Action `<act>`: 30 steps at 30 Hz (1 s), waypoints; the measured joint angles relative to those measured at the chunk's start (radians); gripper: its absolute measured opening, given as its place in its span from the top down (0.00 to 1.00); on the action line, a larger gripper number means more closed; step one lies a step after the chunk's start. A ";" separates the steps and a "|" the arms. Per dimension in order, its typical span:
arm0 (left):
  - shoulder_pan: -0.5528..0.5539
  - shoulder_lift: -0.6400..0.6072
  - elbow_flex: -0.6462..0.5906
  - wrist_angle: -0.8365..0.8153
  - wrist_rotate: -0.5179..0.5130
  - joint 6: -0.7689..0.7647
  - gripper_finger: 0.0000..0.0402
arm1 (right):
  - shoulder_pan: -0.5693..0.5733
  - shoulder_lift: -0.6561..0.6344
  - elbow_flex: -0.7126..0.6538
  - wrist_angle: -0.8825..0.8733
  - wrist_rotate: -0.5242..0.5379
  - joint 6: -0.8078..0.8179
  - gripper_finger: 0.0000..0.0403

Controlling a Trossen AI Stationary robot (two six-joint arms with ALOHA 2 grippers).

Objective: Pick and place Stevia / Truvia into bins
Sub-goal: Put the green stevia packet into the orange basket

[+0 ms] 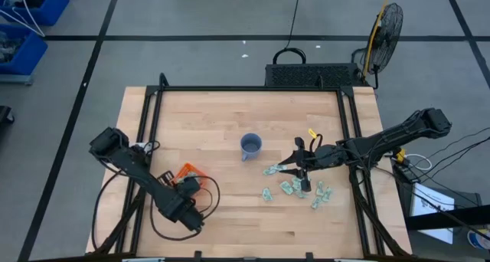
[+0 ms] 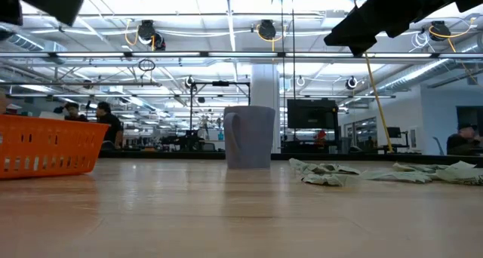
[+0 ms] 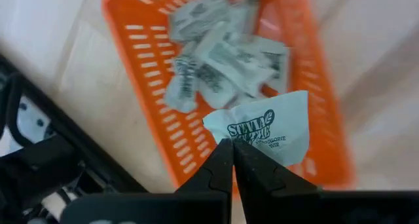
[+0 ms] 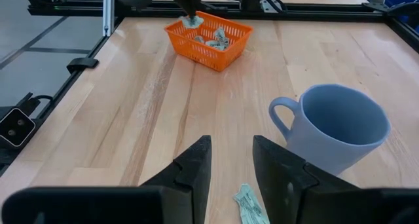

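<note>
Over the worktop's left front corner, seen from above, the left gripper [image 1: 186, 187] hangs above the orange bin [image 1: 186, 171], of which only a corner shows past the arm. The right gripper [image 1: 295, 167] reaches in from the right edge toward mid-table, just above the loose Stevia packets [image 1: 295, 188] scattered right of centre toward the front edge, with the blue-grey mug [image 1: 250, 145] just beyond them toward the back edge.

From table height, the bin [image 2: 47, 143] sits at the far left, the mug [image 2: 250, 136] in the middle and the packets [image 2: 377, 172] lie flat to the right. Both arms show only as dark shapes overhead.

Through the left wrist camera, the fingertips [image 3: 222, 160] are pinched nearly together on the corner of one packet [image 3: 268, 129], which dangles directly above the bin [image 3: 141, 96]; several packets [image 3: 219, 50] already lie inside. The drop looks straight down, so letting go should land it in the bin.

Through the right wrist camera, the right fingers [image 4: 196, 162] stand apart and hold nothing. One packet [image 4: 250, 204] lies on the wood just below and between them, its long axis roughly in line with the fingers. This arm is plainly the nearer one to the remaining pile, and the mug [image 4: 334, 129] stands close beside.
</note>
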 joint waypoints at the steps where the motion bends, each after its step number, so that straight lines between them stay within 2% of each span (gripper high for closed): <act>1: 0.005 0.000 -0.016 0.001 0.012 -0.001 0.96 | 0.000 0.000 0.000 0.000 0.000 0.000 0.74; 8: 0.025 0.000 -0.118 0.044 0.094 0.022 0.93 | 0.000 0.000 0.000 0.000 0.000 0.000 0.74; 19: 0.030 0.000 -0.118 0.074 0.069 0.069 0.78 | 0.000 0.000 0.000 0.000 0.000 0.000 0.74; 26: 0.050 -0.018 -0.085 0.065 0.031 0.186 0.70 | 0.001 0.018 0.000 0.001 0.000 0.001 0.74; 30: 0.063 -0.061 -0.016 0.033 -0.078 0.205 0.69 | 0.002 0.066 0.000 0.017 -0.001 0.001 0.74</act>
